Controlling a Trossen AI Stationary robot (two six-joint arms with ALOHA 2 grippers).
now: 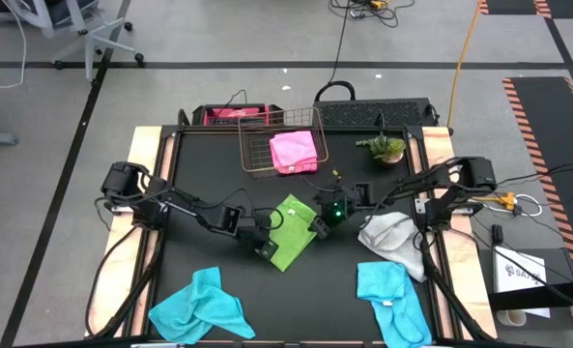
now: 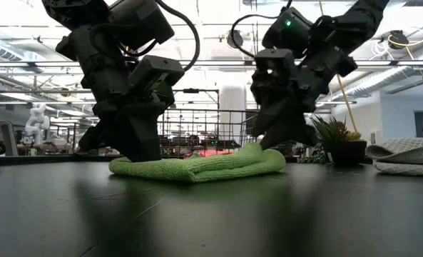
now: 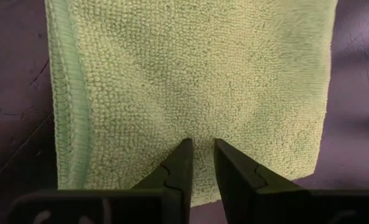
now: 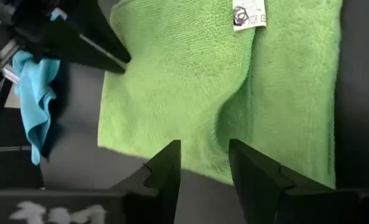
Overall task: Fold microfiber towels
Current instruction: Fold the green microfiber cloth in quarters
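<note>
While the lime green towel (image 1: 291, 232) lies folded at the centre of the dark surface (image 1: 218, 256), I see my left pincer (image 3: 201, 144) over its lower-left edge, fingers slightly parted and pinching nothing. My right pincer (image 4: 204, 148) stands spread at the towel's right edge, also empty.

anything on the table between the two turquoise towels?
Nothing: in the high view, only bare black tabletop separates the left turquoise towel from the right turquoise towel. The lime green towel lies farther back.
</note>
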